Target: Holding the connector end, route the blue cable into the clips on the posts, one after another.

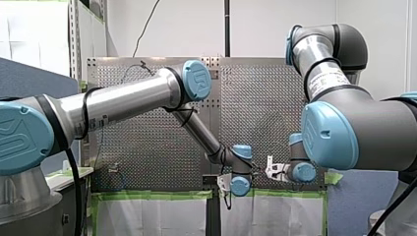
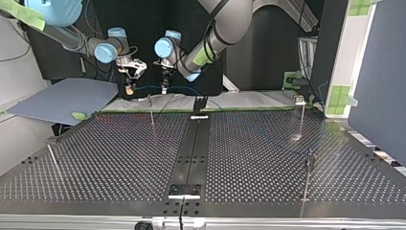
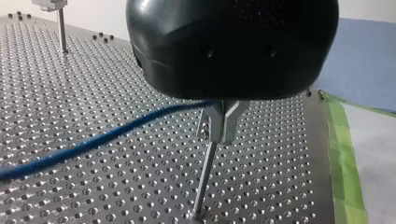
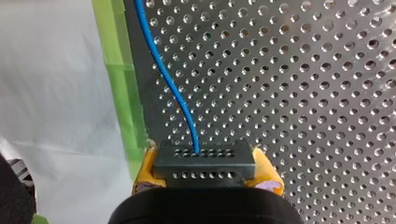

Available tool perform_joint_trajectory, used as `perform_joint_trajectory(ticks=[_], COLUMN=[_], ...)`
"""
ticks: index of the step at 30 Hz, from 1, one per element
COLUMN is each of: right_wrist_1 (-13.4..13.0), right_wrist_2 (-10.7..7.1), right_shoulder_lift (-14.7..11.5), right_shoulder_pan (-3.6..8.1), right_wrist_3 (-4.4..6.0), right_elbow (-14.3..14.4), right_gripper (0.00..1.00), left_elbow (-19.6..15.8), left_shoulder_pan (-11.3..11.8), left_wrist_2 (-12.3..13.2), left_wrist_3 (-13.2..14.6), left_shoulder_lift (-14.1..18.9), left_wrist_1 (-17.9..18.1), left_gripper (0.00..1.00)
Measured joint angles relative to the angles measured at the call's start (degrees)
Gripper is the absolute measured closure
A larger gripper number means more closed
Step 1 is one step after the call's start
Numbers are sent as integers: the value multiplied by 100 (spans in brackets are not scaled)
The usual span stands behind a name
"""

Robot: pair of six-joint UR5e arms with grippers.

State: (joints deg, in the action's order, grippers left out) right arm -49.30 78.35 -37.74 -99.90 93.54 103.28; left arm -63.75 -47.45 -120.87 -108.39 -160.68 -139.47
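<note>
Front view from behind, top view opposite, wrist views close above shared table

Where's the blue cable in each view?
Front view: too small to tell.
Top view: blue cable spans my right gripper and my left gripper.
Left wrist view: crosses the table toward the clip on a post.
Right wrist view: leaves the connector held in yellow pads.
Shared landmark: green tape edging the table.

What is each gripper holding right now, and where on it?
My right gripper clamps the connector, by its two sides, at the end of the blue cable. The cable runs under my left gripper; a grip there cannot be told.
</note>
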Motion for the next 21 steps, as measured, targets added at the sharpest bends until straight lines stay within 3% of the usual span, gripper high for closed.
perform_joint_trajectory(ticks=[8,13,21], right_wrist_1=[46,3,-27], right_wrist_2=[-369,-636,-756], right_shoulder_lift=[8,13,21], right_shoulder_pan=[112,186,259], right_wrist_3=[85,195,262], right_elbow=[-237,-283,-291], right_gripper=[100,100,100], left_elbow=[0,2,274], left_shoulder_pan=[11,15,21], left_wrist_2=[46,183,431], left_wrist_3=[25,24,-12], left_shoulder_lift=[-2,-13,-250], left_wrist_1=[117,162,-5], left_gripper=[95,95,95])
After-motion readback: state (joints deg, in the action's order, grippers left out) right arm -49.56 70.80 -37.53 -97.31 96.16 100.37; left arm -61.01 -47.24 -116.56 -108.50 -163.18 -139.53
